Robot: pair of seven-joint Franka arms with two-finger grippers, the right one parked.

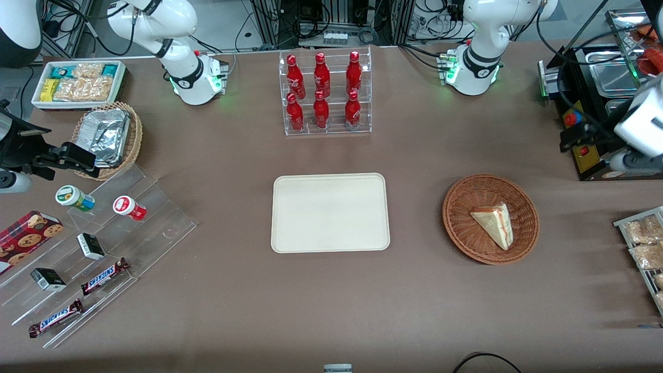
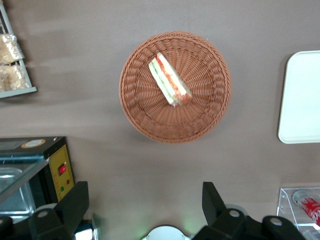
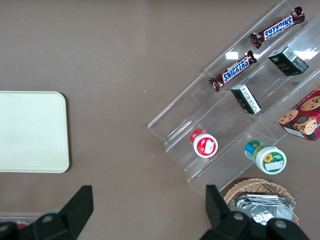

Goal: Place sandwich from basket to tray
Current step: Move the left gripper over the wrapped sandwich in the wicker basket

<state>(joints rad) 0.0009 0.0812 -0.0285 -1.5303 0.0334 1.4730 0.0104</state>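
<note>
The sandwich (image 1: 494, 223) (image 2: 170, 80), a pale bread wedge with red and green filling along its cut edge, lies in the round reddish-brown wicker basket (image 1: 456, 207) (image 2: 135, 110). The cream tray (image 1: 330, 212) (image 2: 300, 97) (image 3: 30, 130) lies flat at the table's middle, beside the basket toward the parked arm's end, with nothing on it. My left gripper (image 1: 572, 137) (image 2: 144, 192) hangs high over the table, farther from the front camera than the basket and nearer the working arm's end. It is wide open with only bare table between its fingers.
A black machine with a yellow panel (image 1: 585, 155) (image 2: 60, 170) stands close beside the gripper. A rack of snack packs (image 1: 642, 243) (image 2: 12, 60) sits at the working arm's end. A clear rack of red bottles (image 1: 325, 93) stands farther back than the tray.
</note>
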